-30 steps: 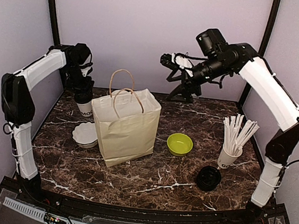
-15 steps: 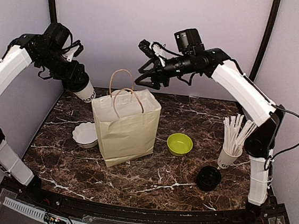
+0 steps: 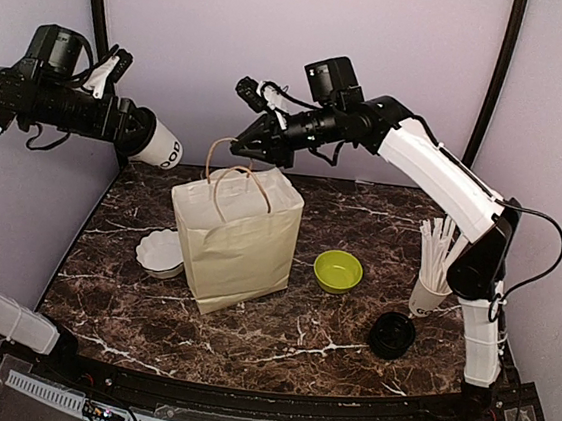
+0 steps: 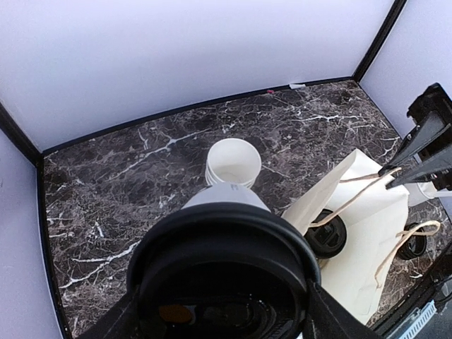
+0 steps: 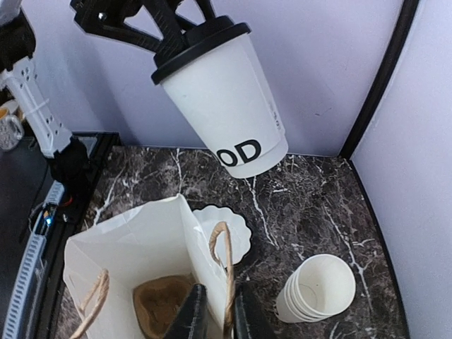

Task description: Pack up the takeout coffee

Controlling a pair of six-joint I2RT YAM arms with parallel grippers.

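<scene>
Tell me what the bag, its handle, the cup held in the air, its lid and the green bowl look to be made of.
Bag: pale matte paper, creased and folded.
Handle: twisted paper cord, probably.
Cup: white paper, matte, with dark printed letters.
Lid: black plastic, slightly glossy, with a moulded rim.
Green bowl: smooth and lime-green, likely plastic; could be glazed ceramic.

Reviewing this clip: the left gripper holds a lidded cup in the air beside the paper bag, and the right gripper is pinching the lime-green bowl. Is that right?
Not quite. The right gripper is pinching a handle of the paper bag, as the right wrist view shows. The lime-green bowl lies untouched. The rest stands.
</scene>
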